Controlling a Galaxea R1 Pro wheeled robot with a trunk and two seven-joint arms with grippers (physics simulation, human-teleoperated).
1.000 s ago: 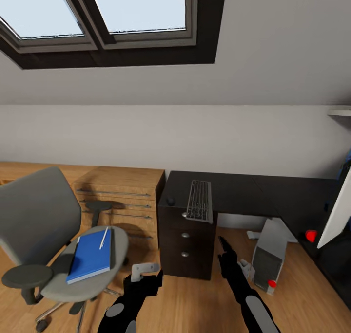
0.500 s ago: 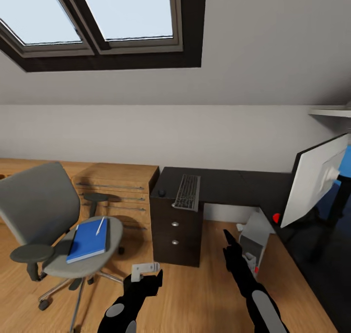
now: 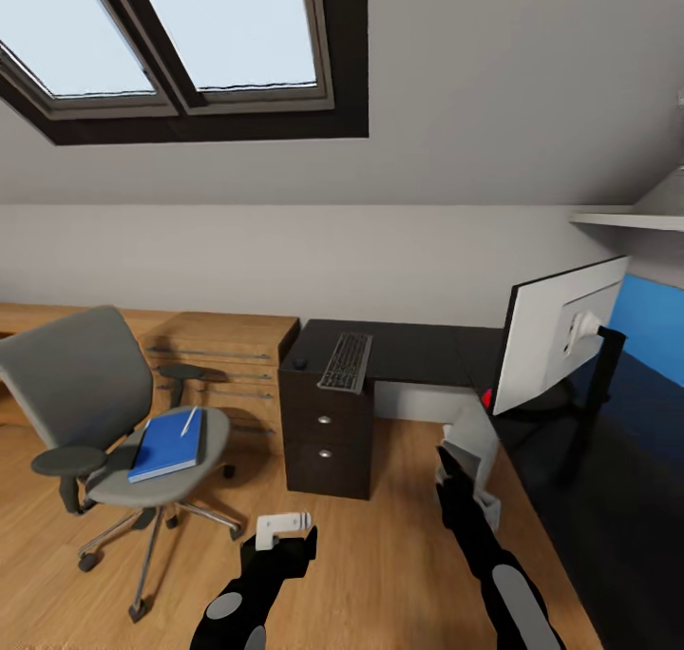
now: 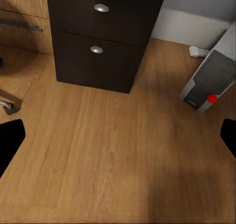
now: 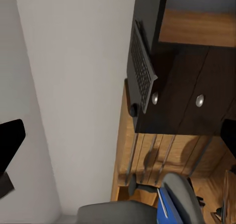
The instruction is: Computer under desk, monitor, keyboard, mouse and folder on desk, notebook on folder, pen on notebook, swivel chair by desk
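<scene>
Left claw [image 3: 285, 526] and right claw [image 3: 445, 460] agape, empty-handed

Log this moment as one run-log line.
phase: approaching | left gripper: open, empty | right gripper: open, empty | keyboard: on desk | folder: on swivel chair

grey swivel chair [image 3: 81, 384], blue folder [image 3: 167, 446], black-topped desk [image 3: 427, 353], black-keyed keyboard [image 3: 346, 361].

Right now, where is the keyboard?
In the head view, the keyboard lies on the desk above the drawer unit, left of the monitor, with the mouse on its left.
</scene>
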